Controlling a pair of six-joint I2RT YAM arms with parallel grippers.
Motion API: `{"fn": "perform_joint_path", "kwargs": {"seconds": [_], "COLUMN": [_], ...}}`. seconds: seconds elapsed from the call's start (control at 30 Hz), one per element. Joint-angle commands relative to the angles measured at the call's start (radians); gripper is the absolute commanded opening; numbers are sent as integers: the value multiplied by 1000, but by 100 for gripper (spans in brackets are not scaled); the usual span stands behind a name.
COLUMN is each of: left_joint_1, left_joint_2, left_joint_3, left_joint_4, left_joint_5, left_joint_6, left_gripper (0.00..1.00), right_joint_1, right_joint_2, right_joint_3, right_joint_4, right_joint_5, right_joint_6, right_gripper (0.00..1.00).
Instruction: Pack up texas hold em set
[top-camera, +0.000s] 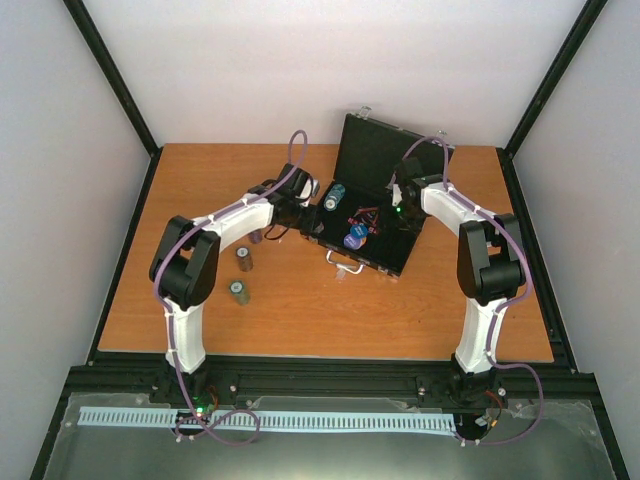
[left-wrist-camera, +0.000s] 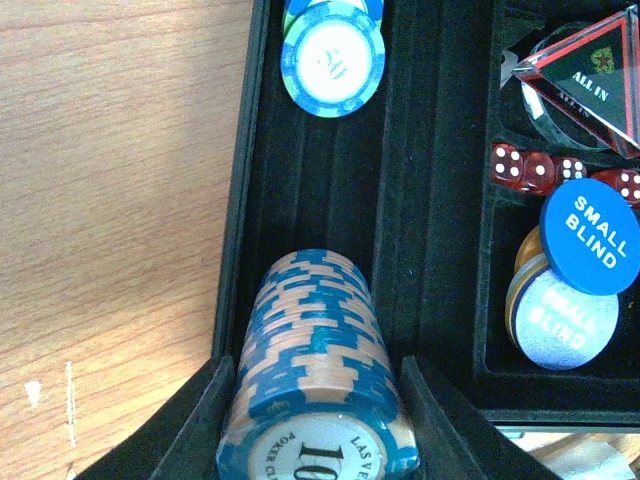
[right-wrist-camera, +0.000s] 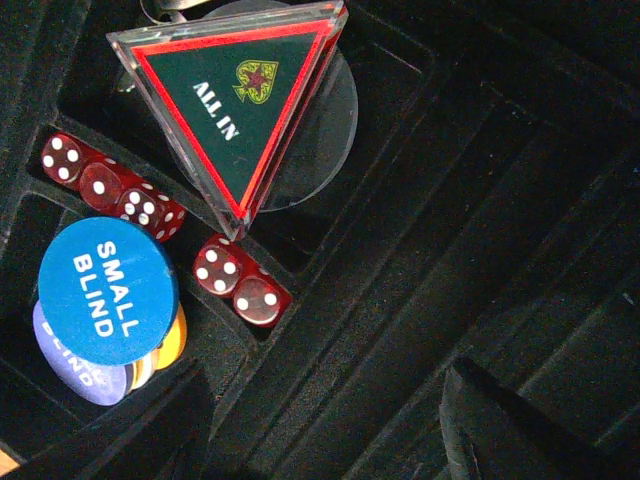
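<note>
Blue-and-tan chip stack (left-wrist-camera: 315, 370) lies on its side in the left groove of the open case (left-wrist-camera: 240, 200), far middle of the table (top-camera: 300, 320). Close on both flanks sits the left gripper (left-wrist-camera: 312, 415); whether it clamps I cannot tell. Near the dice (right-wrist-camera: 235, 280) the right gripper (right-wrist-camera: 325, 400) hangs wide and empty. Best to seat the stack flat before backing off. Three loose stacks (top-camera: 245, 260) stand on the wooden table left of the case; pale walls (top-camera: 330, 60) enclose it.
</note>
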Motion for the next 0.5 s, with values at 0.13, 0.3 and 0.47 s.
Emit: {"fn": "perform_joint_path", "kwargs": {"seconds": [0.13, 0.3, 0.47], "left_joint_1": [-4, -4, -4], "left_joint_2": [49, 37, -18], "left_joint_3": [30, 26, 10], "left_joint_4": [-99, -33, 98], "left_joint_5": [27, 27, -6], "left_joint_6": [74, 72, 37], "left_gripper": [1, 1, 1], "right_joint_1": [-8, -8, -8], "right_joint_2": [-36, -32, -24], "right_joint_3": [-9, -13, -9], "right_joint_4": [11, 11, 11], "right_joint_5": [12, 21, 15], "right_joint_6": [5, 1, 3], "right_gripper": [64, 64, 64]}}
